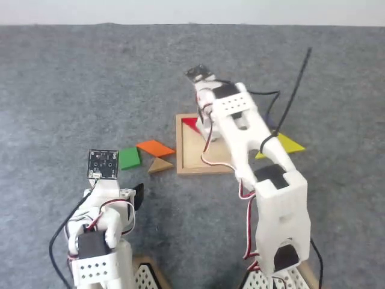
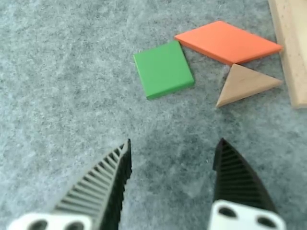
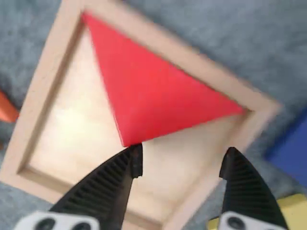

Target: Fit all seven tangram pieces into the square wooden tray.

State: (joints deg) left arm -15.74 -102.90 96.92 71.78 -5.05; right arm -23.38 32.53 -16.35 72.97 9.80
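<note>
One grey carpet (image 1: 60,90) under the tray (image 1: 198,170); white wall (image 1: 180,11) beyond.

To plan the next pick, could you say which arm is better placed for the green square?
Probably left: the left gripper, open, hangs over the mat close to the green square, nothing between. The right gripper is over the tray by the red triangle, farther away.
</note>
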